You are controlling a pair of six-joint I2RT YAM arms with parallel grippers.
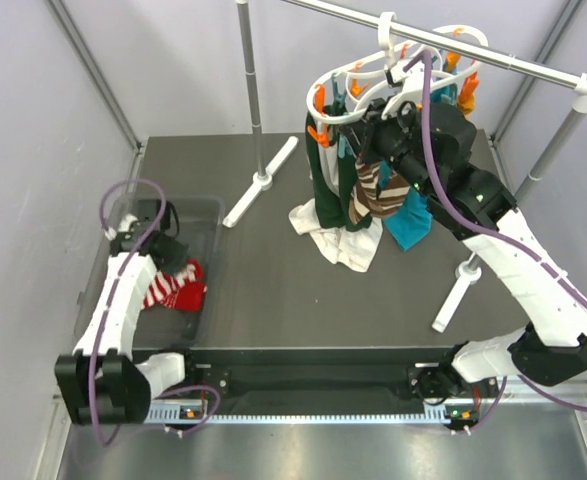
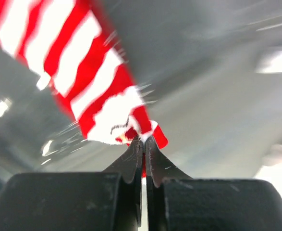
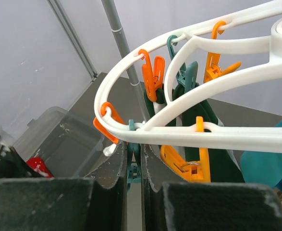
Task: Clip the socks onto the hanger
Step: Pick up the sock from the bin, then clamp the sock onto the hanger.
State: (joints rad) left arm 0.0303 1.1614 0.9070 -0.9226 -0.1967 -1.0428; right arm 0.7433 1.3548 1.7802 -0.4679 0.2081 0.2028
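Observation:
My left gripper is down in the clear bin and shut on a red-and-white striped sock. In the left wrist view the fingertips pinch an edge of that sock, which stretches up and left. The white oval hanger hangs by its hook from the rail. Dark green, brown-and-cream striped and teal socks hang from it. My right gripper is up at the hanger's ring, its jaws shut on a teal clip. Orange clips dangle beside it.
The clear bin stands at the table's left; it also shows in the right wrist view. The grey metal rail rests on two poles with white feet. A cream sock end touches the table under the hanger.

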